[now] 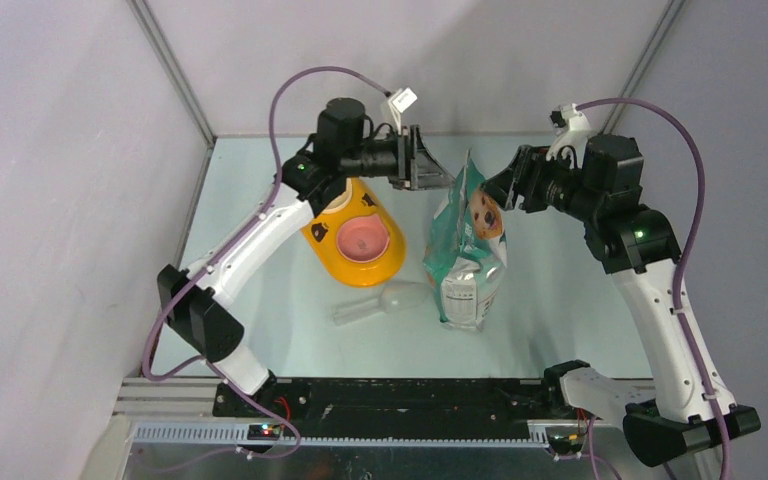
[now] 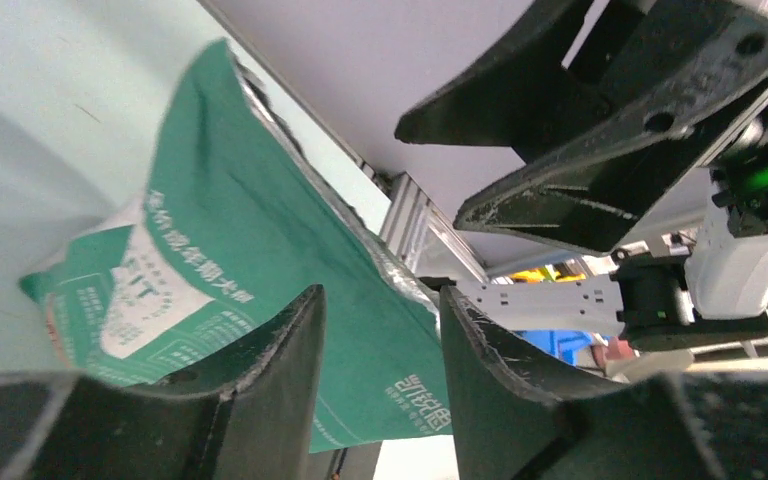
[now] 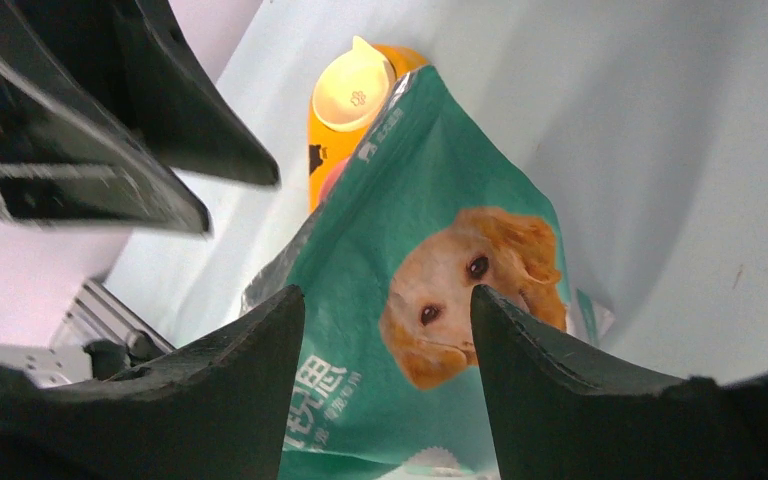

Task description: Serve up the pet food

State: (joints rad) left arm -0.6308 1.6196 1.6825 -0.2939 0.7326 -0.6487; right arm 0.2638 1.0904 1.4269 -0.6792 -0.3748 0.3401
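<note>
Both jaws spread: left gripper (image 1: 438, 168) and right gripper (image 1: 500, 188) flank the upright pouch (image 1: 465, 250) at centre frame. No pet food shows, presumably still inside. Yellow feeder (image 1: 322, 238) looks unfilled, scoop (image 1: 390, 300) lies untouched; serving has barely begun.

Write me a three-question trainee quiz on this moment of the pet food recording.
1. True or false: the clear scoop is held by the left gripper.
2. Multiple choice: on which side of the standing pouch does the yellow feeder sit? A) the left arm's side B) the right arm's side C) under the pouch
3. Fill in: at the pouch's top, the right gripper has its jaws ___.

Key: 1 false; 2 A; 3 open
</note>
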